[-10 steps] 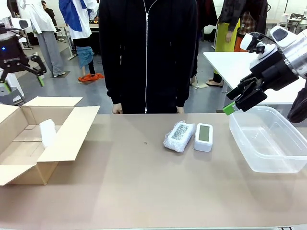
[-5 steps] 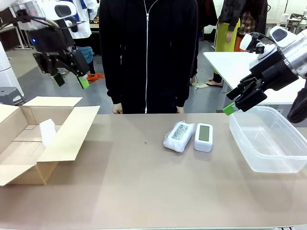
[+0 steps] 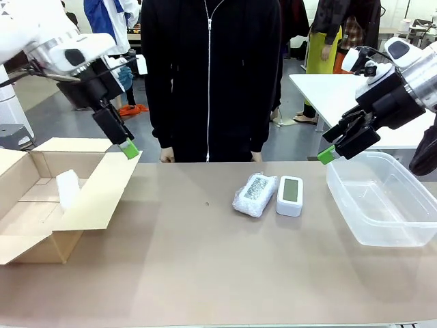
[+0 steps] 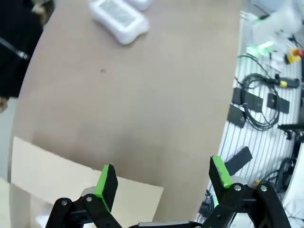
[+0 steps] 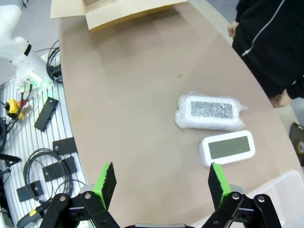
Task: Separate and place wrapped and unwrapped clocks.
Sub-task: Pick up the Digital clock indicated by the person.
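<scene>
A bubble-wrapped clock (image 3: 255,195) lies mid-table, with the bare white clock (image 3: 290,195) right beside it on its right. Another wrapped bundle (image 3: 67,189) stands inside the cardboard box (image 3: 95,198) at the left. My left gripper (image 3: 121,139) hangs open just above the box's right flap, holding nothing. Its wrist view looks down past the flap (image 4: 71,183) to the wrapped clock (image 4: 118,19) far off. My right gripper (image 3: 336,146) is open and empty, above the near-left corner of the clear bin (image 3: 382,205). Ahead of its spread fingers are the wrapped clock (image 5: 209,111) and the bare clock (image 5: 227,148).
A person in a black zipped top (image 3: 210,75) stands at the far edge, hands low at the table rim. The open box takes up the left of the table and the clear bin the right. Bare tabletop (image 3: 205,266) spreads across the middle and front.
My left arm has swung in from the far left, rightward and down, to hover over the box's right flap. The right arm and the clocks have not moved.
</scene>
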You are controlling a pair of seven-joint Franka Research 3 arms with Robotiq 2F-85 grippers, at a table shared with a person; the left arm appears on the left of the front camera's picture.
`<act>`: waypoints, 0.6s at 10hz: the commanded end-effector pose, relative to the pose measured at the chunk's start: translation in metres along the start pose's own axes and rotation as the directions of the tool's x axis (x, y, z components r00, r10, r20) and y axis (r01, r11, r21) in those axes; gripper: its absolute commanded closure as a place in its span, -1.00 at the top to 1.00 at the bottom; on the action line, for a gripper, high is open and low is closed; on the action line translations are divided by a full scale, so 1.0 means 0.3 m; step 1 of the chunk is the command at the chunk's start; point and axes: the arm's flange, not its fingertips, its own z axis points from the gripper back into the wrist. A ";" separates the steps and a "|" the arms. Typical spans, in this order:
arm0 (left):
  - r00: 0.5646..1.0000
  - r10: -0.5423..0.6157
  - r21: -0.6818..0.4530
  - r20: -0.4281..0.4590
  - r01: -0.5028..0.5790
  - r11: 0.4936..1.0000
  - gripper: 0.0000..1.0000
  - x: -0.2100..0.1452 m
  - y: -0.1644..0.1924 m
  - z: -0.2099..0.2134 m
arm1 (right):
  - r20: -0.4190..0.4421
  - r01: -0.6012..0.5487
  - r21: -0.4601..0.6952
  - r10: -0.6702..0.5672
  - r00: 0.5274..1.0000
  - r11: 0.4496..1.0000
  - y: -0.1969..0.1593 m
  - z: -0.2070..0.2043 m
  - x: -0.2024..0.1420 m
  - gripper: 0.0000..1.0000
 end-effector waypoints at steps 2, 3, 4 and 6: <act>0.994 -0.075 -0.112 0.078 0.084 0.990 1.00 -0.062 -0.021 0.066 | 0.025 -0.011 0.026 0.011 1.000 1.000 -0.009 -0.001 0.005 1.00; 0.994 -0.061 -0.097 0.086 0.069 0.993 1.00 -0.060 -0.014 0.065 | 0.025 -0.011 0.026 0.011 1.000 1.000 -0.009 -0.001 0.005 1.00; 0.996 -0.057 -0.094 0.067 0.063 0.994 1.00 -0.059 -0.009 0.056 | 0.025 -0.011 0.026 0.011 1.000 1.000 -0.009 -0.001 0.005 1.00; 0.994 0.088 -0.105 0.058 -0.082 0.991 1.00 -0.059 0.047 0.034 | 0.025 -0.011 0.026 0.011 1.000 1.000 -0.009 -0.001 0.005 1.00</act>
